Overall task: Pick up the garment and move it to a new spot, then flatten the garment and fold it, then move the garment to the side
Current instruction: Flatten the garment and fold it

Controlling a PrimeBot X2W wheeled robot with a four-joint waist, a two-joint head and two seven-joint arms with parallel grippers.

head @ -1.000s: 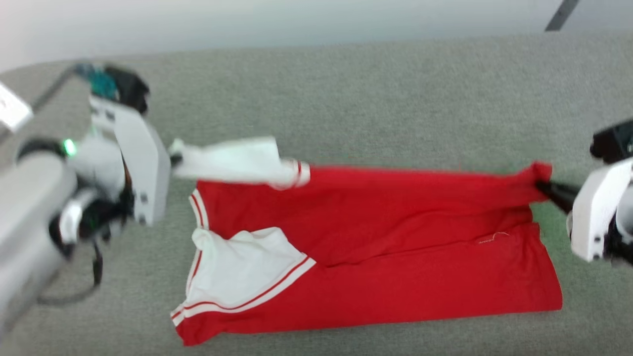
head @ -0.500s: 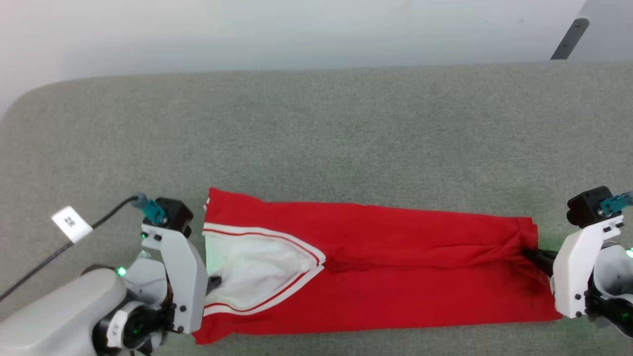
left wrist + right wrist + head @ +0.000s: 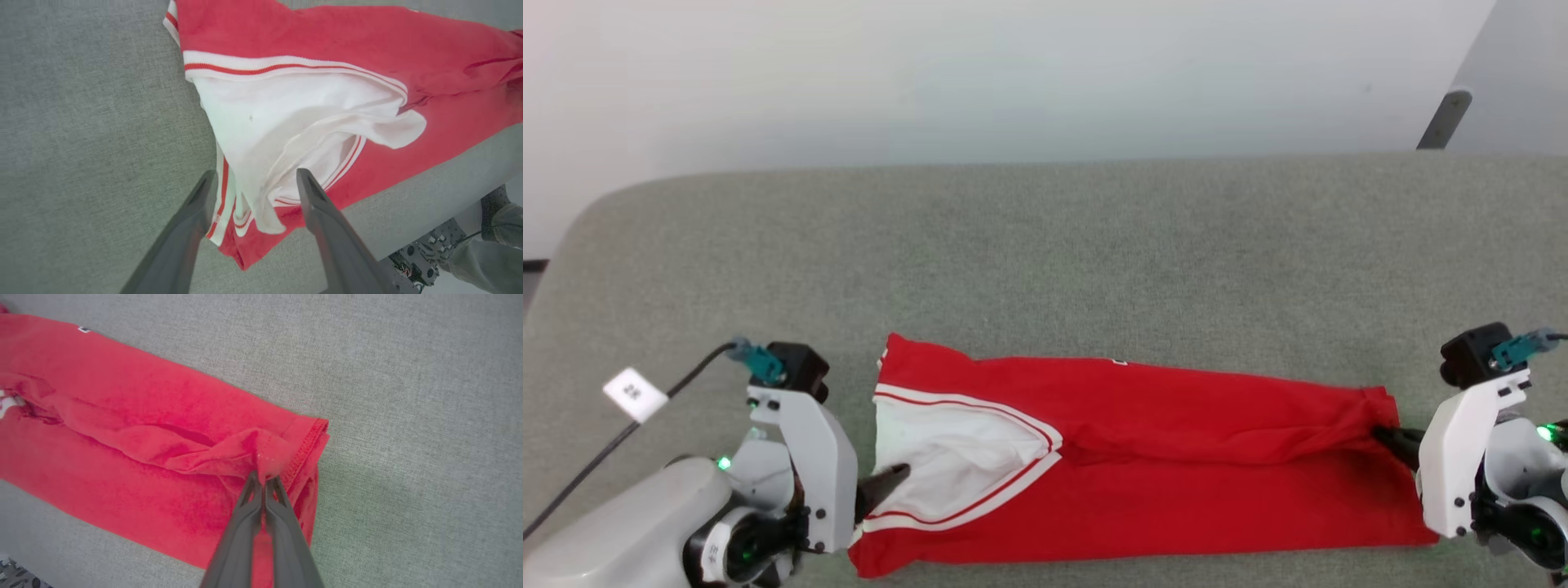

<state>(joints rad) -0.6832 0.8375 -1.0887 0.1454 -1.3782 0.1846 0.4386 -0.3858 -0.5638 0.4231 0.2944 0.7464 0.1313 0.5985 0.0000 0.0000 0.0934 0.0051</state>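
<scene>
Left fingers spread; right fingers pinch garment hem, tips hidden.

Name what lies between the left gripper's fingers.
The white sleeve and striped trim of the garment lie between the open fingers of the left gripper, per the left wrist view.

Hardly any writing can be read

A white tag on the black cable carries two dark characters, the first seemingly a "2", too small to read for certain. A white band on the left arm bears tiny blurred marks. A small white label at the shirt's far edge is illegible.
</scene>
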